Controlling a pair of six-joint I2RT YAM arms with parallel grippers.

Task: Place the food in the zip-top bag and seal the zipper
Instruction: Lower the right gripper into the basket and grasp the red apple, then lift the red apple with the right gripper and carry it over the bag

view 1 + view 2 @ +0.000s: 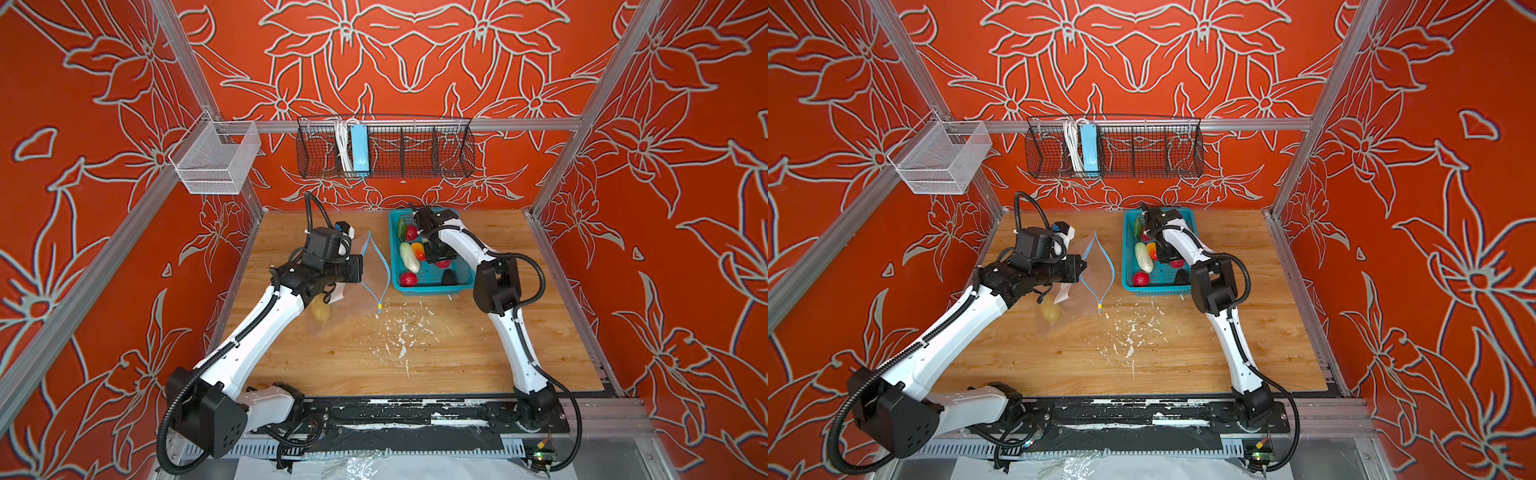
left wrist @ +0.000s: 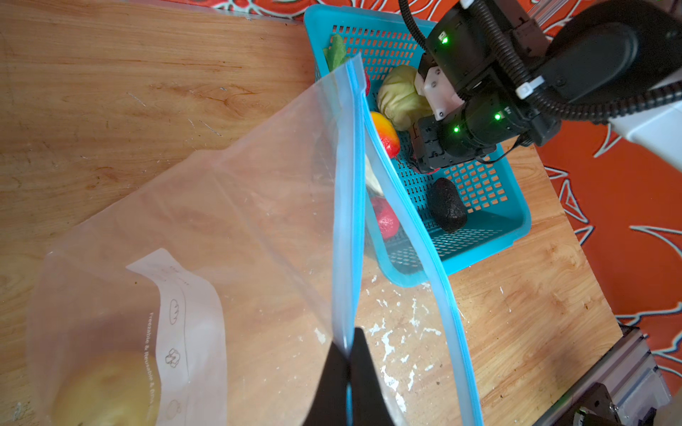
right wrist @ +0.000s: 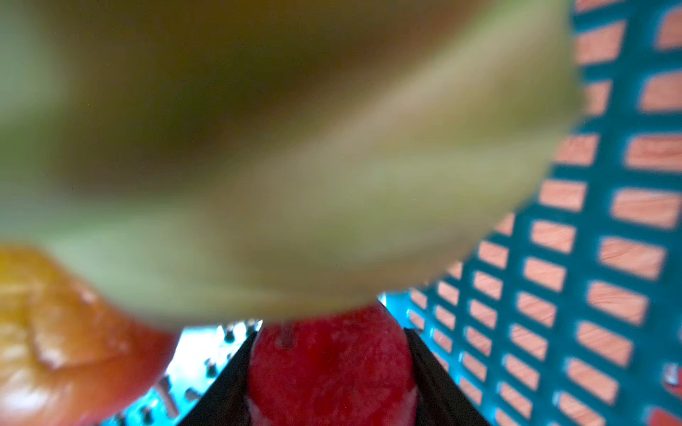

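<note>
Only the potato (image 1: pixel 321 311) bagged (centre-left in both top views); left gripper (image 2: pixel 348 346) clamps zipper (image 2: pixel 347 221), right gripper (image 3: pixel 330 332) straddles berry (image 3: pixel 328 372), grip unclear

Clear zip-top bag (image 1: pixel 353 297), blue zipper (image 1: pixel 388 270) unsealed (yellow potato (image 1: pixel 321 311) inside), cucumber (image 1: pixel 409 257), red berry (image 3: pixel 332 369) nearby

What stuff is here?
zip-top bag: one, clear, on table
zipper: one, blue, open
potato: one, yellow, inside bag
basket: one, teal, right of bag
cabbage: one, green, in basket
cucumber: one, pale, in basket
red berries: three, red, in basket
fruit: one, orange-red, in basket
black piece: one, black, in basket
leaf: one, green, in basket
wire rack: one, black, back rail
box: one, blue, in wire rack
mesh bin: one, white, left rail
left gripper: one, black, shut on zipper
right gripper: one, black, gripping one red berry
</note>
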